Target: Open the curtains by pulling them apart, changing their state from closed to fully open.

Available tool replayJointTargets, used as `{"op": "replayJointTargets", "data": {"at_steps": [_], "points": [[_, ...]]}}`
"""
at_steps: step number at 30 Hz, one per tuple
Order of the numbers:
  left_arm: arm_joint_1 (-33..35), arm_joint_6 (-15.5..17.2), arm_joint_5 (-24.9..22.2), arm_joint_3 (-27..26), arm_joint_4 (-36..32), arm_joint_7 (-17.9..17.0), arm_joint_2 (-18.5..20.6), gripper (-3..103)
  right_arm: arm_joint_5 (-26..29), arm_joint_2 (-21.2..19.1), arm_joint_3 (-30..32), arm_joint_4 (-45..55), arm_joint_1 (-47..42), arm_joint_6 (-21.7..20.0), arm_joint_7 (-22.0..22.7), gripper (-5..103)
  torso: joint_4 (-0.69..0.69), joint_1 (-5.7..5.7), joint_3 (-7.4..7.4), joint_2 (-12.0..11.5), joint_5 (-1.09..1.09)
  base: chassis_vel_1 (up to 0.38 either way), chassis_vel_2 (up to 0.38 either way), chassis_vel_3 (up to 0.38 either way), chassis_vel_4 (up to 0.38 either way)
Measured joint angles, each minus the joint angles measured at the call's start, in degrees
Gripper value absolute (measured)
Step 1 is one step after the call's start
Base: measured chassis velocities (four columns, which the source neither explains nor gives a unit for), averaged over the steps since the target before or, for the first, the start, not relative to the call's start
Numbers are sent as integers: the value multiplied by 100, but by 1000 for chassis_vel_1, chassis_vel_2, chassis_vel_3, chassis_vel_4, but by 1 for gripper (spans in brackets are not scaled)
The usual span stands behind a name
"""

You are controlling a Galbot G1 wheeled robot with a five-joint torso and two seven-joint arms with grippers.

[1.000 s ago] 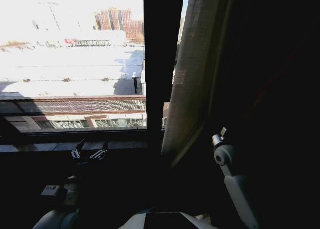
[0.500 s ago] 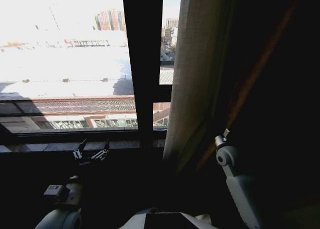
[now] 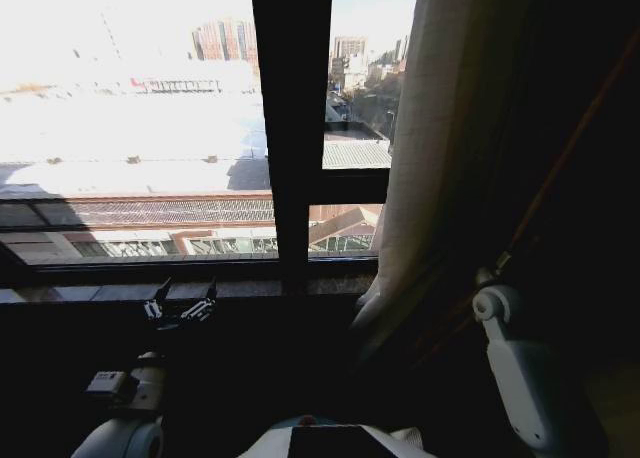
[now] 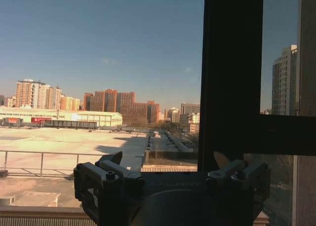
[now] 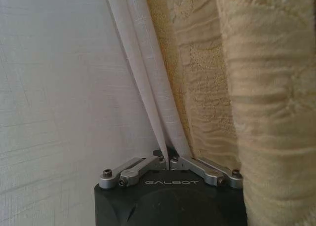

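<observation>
Curtains (image 5: 148,88), pinched in right end effector (image 5: 169,163)

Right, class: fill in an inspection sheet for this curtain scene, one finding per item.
Surface: window sill bare.
Job's things: sheer curtain drawn to the right of the window, pinched at a fold; window frame exposed.
Clutter: nothing seen.
Grippers: right gripper shut on the sheer curtain; left gripper open, low by the sill.
Cables: nothing seen.
Surroundings: beige drape beside the sheer; rooftops outside.
</observation>
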Motion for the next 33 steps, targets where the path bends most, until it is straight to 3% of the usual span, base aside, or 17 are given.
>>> {"op": "replayJointTargets", "data": {"at_steps": [12,20,22,26,27,30,31,32,33], "points": [[37,-53,-17,-14,7,0,-13,100,-172,-105,200,-291,141,-203,451,0,1,0,0,0,-3,0,0,0,0],[55,-53,-54,-81,-38,-3,13,100,35,-26,159,571,-470,-199,-254,5,-4,0,0,0,0,0,0,0,0],[54,-46,-56,-73,-49,-8,10,100,115,36,-12,1083,-680,-291,-316,27,-1,0,0,0,-2,0,0,0,0],[25,-21,-52,-44,-49,-8,23,100,542,137,-252,1839,-1039,-581,-309,32,-1,0,0,0,-2,0,0,0,0],[26,-15,-52,-41,-49,-7,49,100,578,163,-304,1982,-1116,-608,-306,44,-1,0,0,0,-2,0,0,0,0],[28,9,-57,-54,-49,-9,107,100,563,220,-394,2224,-1265,-630,-297,44,-1,0,0,0,-2,0,0,0,0],[19,26,-64,-73,-49,-18,131,100,511,251,-432,2341,-1349,-631,-293,54,-1,0,0,0,-2,0,0,0,0],[-4,72,-101,-94,-49,-35,151,100,366,302,-483,2522,-1505,-631,-288,54,-1,0,0,0,-2,0,0,0,0],[-15,87,-117,-95,-49,-39,155,100,303,321,-495,2580,-1566,-627,-286,66,-1,0,0,0,-2,0,0,0,0]]}}
